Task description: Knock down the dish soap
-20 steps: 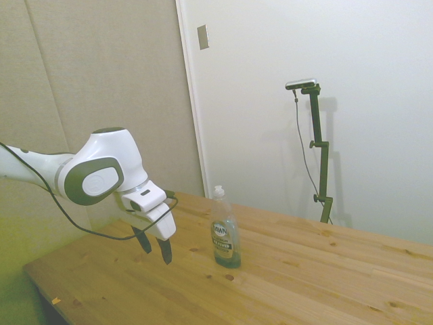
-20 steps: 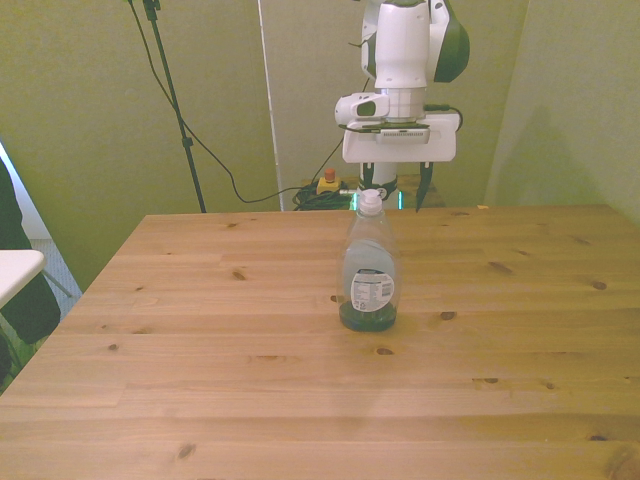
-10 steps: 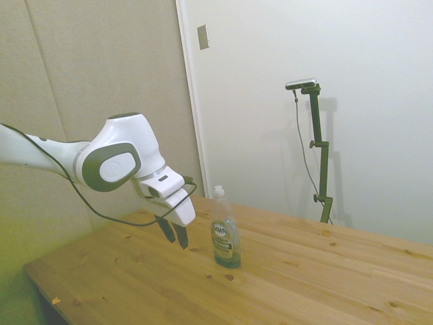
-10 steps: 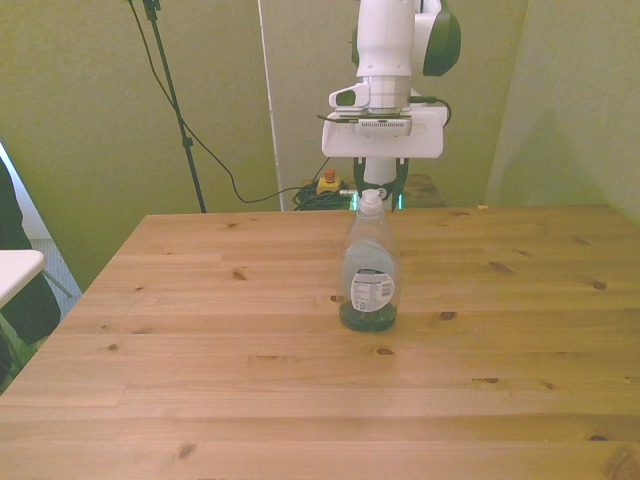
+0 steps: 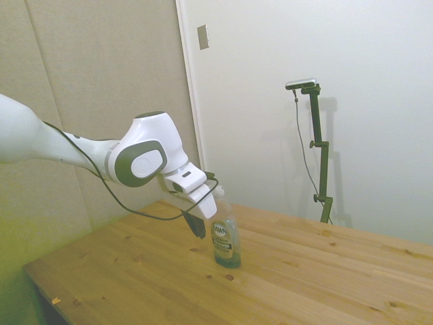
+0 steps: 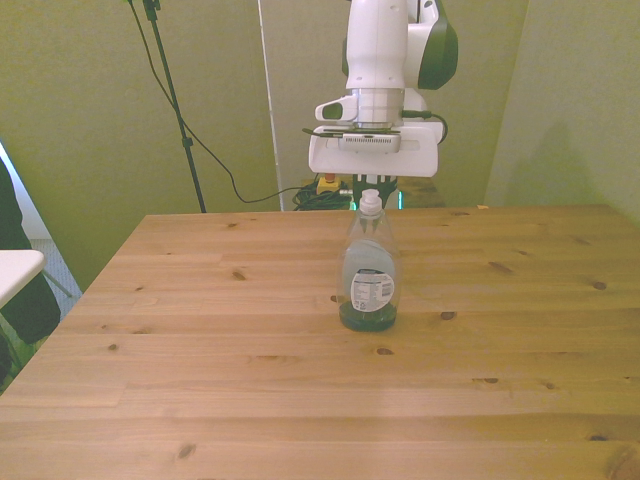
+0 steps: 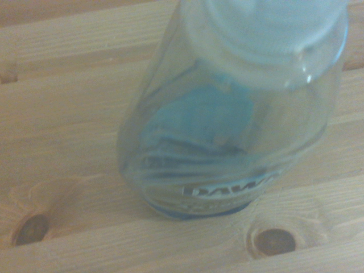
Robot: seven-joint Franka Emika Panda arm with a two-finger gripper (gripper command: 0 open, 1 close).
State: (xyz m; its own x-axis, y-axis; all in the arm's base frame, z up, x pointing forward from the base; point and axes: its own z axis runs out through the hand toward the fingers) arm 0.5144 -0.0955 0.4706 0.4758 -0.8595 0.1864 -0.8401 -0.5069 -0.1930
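- dish soap (image 5: 225,237) upright at table (image 5: 325,284) centre, front view; white cap on
- gripper (image 5: 198,225) just behind bottle (mostly hidden); jaw gap: cannot tell
- wrist view: bottle (image 7: 227,119) fills frame, blurred

A wooden table (image 5: 325,271) of pale knotty planks fills the lower part of the side view and the lower half of the front view. In the side view, a beige padded wall panel (image 5: 101,74) takes the upper left of the frame, and a plain white wall (image 5: 365,61) the right. A white vertical trim (image 5: 191,101) divides them, with a small grey plate (image 5: 203,36) just right of it near the top. In the front view the back wall (image 6: 90,90) looks yellow-green. A black cable (image 6: 215,150) hangs across it at upper left. Cables and a small yellow box with a red button (image 6: 326,184) lie on a raised stand behind the table, at frame centre.
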